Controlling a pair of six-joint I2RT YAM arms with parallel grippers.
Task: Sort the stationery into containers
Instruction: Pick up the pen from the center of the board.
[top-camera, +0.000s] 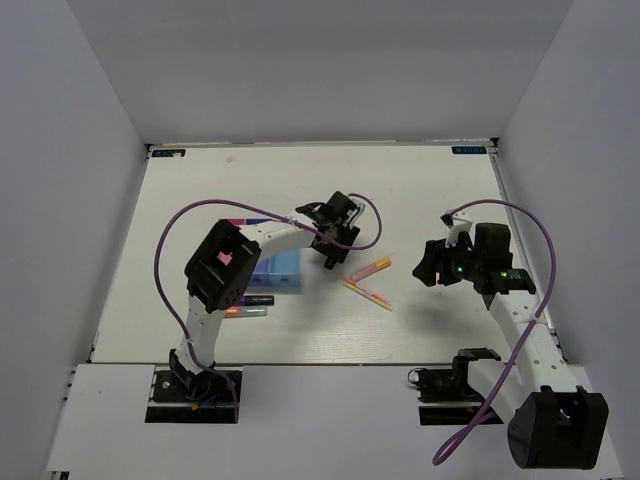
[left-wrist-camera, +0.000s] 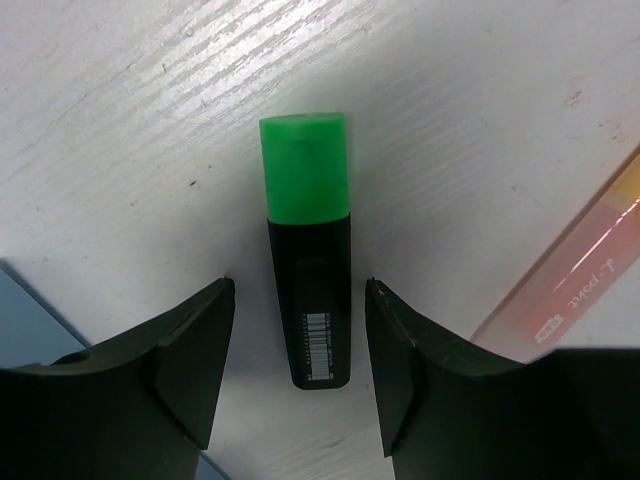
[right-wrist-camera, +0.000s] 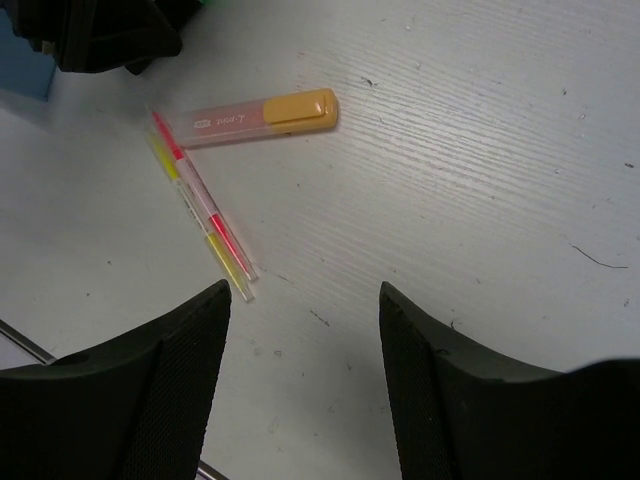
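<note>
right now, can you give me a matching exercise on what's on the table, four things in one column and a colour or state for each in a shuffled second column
Column one
1. black marker
2. highlighter
3. thin pens
4. right gripper

Column two
a. one yellow and one pink, side by side
b. open, nothing between its fingers
c. orange cap, pale pink body
d. green cap, lying between the open fingers of the left gripper, touched by neither

Pairs: 1-d, 2-c, 3-a, 4-b
</note>
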